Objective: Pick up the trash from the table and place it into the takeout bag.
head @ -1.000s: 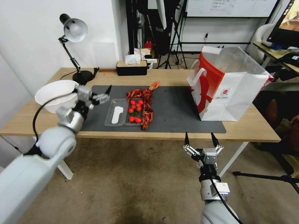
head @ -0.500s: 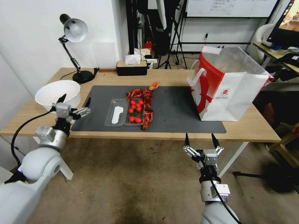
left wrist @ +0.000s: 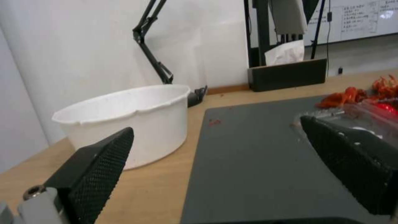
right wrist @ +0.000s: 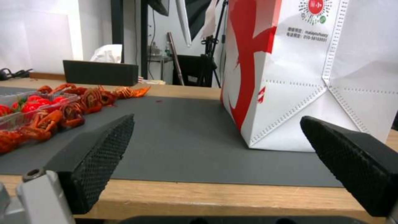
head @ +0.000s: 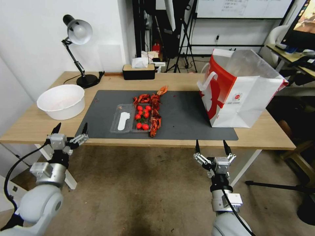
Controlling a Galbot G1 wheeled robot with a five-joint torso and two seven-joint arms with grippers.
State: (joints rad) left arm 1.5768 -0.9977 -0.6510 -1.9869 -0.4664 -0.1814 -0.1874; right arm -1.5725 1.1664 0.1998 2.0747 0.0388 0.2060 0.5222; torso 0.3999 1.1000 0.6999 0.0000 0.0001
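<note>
Black ribbed fingertips spread wide on both grippers, nothing between them. The left gripper [head: 69,129] hangs at the table's [head: 42,126] near-left edge, forearm rising from the lower left, pointing toward the far side; the right gripper [head: 211,147] sits just off the near edge (above tabletop level), in front of the takeout bag [head: 242,91].

In the left wrist view its fingertips [left wrist: 99,161] frame the white bowl [left wrist: 136,119], whose inside cannot be seen from there; the head view shows the bowl [head: 61,101] on bare wood, left of the dark grey mat [head: 183,114].

At the mat's middle lies a clear plastic tray [head: 126,122]: a white utensil-like piece in its left half, red cherry tomatoes [head: 142,116] in its right. Red crayfish shells [head: 154,109] trail along its right side and far end. The bag stands upright and open on the mat's right end; its contents are hidden.
</note>
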